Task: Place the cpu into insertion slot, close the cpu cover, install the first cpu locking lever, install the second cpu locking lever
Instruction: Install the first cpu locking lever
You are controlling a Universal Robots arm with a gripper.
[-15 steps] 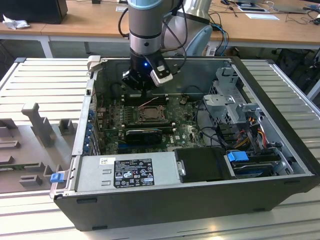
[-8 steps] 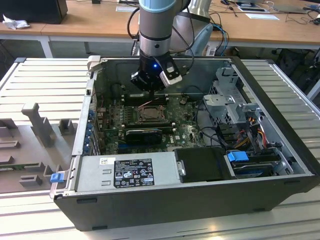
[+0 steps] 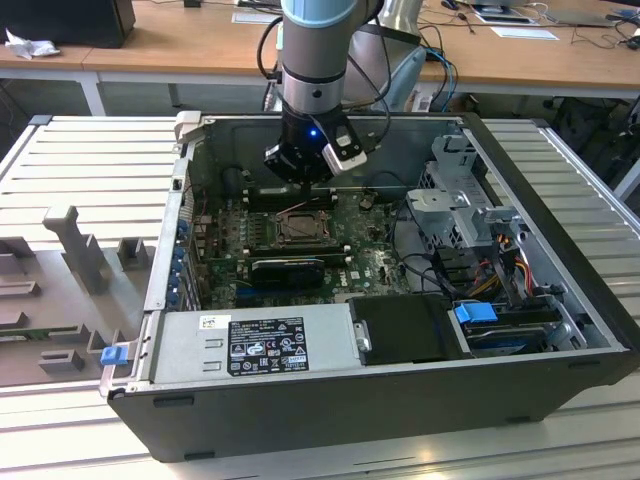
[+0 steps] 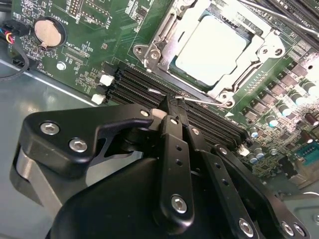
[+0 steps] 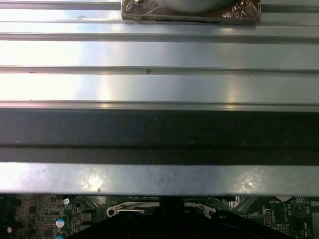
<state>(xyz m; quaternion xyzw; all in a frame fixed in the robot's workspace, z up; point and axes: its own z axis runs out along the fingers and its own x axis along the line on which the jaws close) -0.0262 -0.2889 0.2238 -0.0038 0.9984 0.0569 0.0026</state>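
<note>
1. An open computer case (image 3: 560, 375) is seen lying on a ribbed metal desk (image 3: 90, 160) in the exterior view, with the green board (image 3: 225, 235) on its floor.
2. The arm (image 3: 315, 60) is lowered into the case from above, and the tool (image 3: 303, 178) is held just over the board, beside the far edge of the slot (image 3: 298, 228).
3. In the second wrist view, the cpu (image 4: 212, 47) is seen lying flat inside the slot (image 4: 197, 84), with its pale metal top facing up.
4. The cover (image 4: 167, 42) is laid down around the cpu, so that the chip is seen through its square window.
5. A thin wire lever (image 4: 202, 98) is seen along the edge of the slot nearest to the tool.
6. The tool (image 4: 175, 102) is seen with its black fingers (image 4: 172, 124) brought together, their tips meeting right at this lever; whether the wire is really pinched between them cannot be told.
7. Black memory sockets (image 4: 134, 84) run between the slot and the body of the tool.
8. A round coin battery (image 4: 49, 31) is seen on the board, well apart from the slot.
9. In the exterior view, a grey power supply (image 3: 265, 345) is placed along the near wall of the case, away from the slot.
10. In the first wrist view, the ribbed desk (image 5: 159, 55) and a dark case wall (image 5: 159, 132) are seen.
</note>
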